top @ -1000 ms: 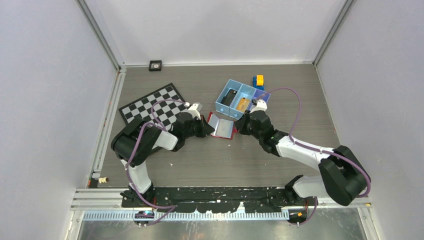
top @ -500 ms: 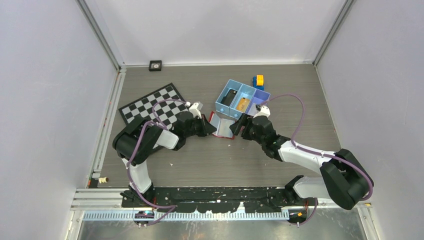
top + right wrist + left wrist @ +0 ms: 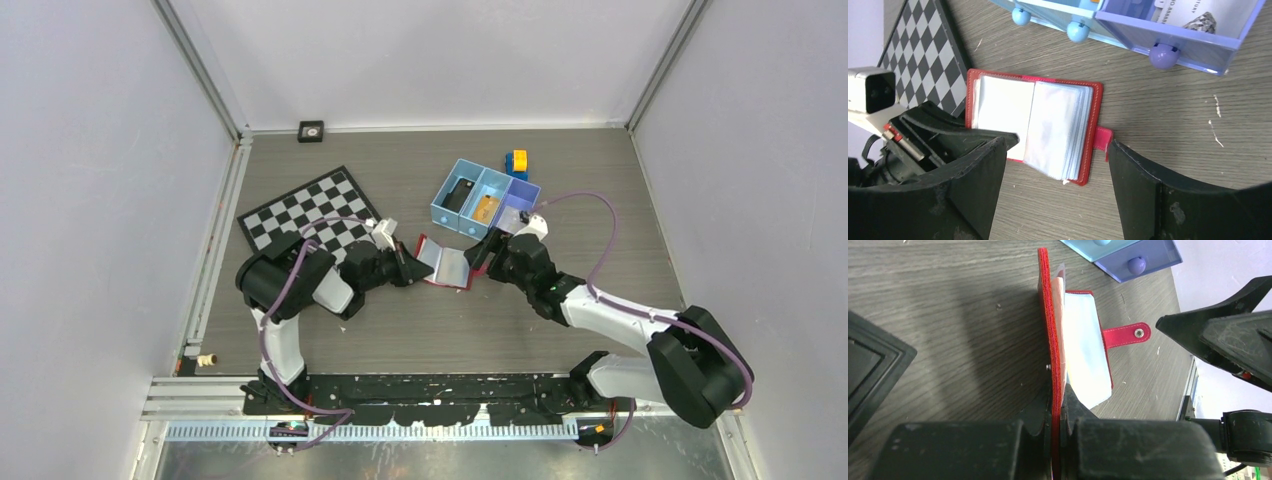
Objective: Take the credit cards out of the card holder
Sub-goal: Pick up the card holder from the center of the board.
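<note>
The red card holder [image 3: 1034, 122] lies open on the table just on the near side of the blue tray [image 3: 483, 198], about midway between the two arms. The left gripper [image 3: 1056, 410] is clamped on the left cover, pinching its red edge so that this cover stands tilted up off the wood. The right half lies flat, with its snap tab [image 3: 1127, 333] pointing right. The right gripper [image 3: 1058, 146] hangs over the holder with its fingers spread wide, one to each side of the open book, touching nothing.

To my eye this is the step of steadying the holder and lining up for a change of grip. The clear sleeves [image 3: 1055, 130] look pale, and I cannot tell whether any card sits in them. What looks like an orange-gold card [image 3: 485, 207] lies in the tray's middle compartment. The next move would need the right fingers narrowed and brought down onto the holder's right edge, by the tab. Then the left grip lets go. A thin card sitting flush in slick plastic gives little to grab.

The tabletop [image 3: 600, 170] is grey wood-grain. A checkerboard mat [image 3: 305, 210] lies to the left, a small orange block [image 3: 517, 161] sits just beyond the tray, and a small black square object [image 3: 311, 130] rests by the far wall. Plain pale walls with metal framing close in the cell.
</note>
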Available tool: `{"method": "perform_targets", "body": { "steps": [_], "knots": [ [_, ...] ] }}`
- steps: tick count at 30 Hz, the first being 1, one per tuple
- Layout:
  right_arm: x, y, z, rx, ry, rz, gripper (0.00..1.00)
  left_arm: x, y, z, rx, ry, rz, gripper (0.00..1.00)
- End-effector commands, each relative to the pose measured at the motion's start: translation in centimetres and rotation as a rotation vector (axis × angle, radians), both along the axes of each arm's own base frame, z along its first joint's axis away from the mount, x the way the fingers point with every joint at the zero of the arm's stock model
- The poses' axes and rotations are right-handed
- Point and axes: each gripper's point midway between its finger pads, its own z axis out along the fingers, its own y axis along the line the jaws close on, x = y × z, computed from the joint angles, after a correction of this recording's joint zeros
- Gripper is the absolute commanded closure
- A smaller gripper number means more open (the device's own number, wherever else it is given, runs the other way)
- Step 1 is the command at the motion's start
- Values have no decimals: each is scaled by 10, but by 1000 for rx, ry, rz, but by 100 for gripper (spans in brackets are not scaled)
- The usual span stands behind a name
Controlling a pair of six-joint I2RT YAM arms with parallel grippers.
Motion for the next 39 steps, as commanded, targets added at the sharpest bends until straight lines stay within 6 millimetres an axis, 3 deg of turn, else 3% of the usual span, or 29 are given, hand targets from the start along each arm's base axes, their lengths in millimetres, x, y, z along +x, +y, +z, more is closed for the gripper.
{"method": "perform_targets", "body": {
  "steps": [1,7,9,11,13,14,16,22,25,28,31,39],
  "knots": [
    [12,-13,-6,-24,2,-103,21,3,3,29,-49,-92,21,100],
    [26,-11,-35,-126,28,-94,30,11,5,21,-39,-94,60,100],
    [29,-5,-43,-142,43,-70,40,14,3,16,-34,-88,64,100],
    [31,1,-48,-138,46,-42,56,14,1,16,-44,-89,50,100],
    [31,9,-49,-122,44,-3,85,13,2,17,-40,-91,55,100],
    [29,12,-48,-115,44,14,95,14,5,15,-25,-90,70,100],
    [29,15,-41,-102,23,31,99,16,8,12,5,-89,82,98],
    [21,22,-17,-57,-38,103,99,19,-9,5,50,-59,5,43],
    [17,28,-12,-52,-36,139,100,24,-26,-2,69,-30,-56,28],
    [17,29,-12,-62,-40,145,100,30,-30,-7,86,-33,-56,22],
    [17,30,-10,-60,-44,158,100,31,-30,-10,123,-18,-59,25],
    [17,33,2,-33,-71,164,100,30,-15,-10,190,-29,-16,76]
  ]
}}
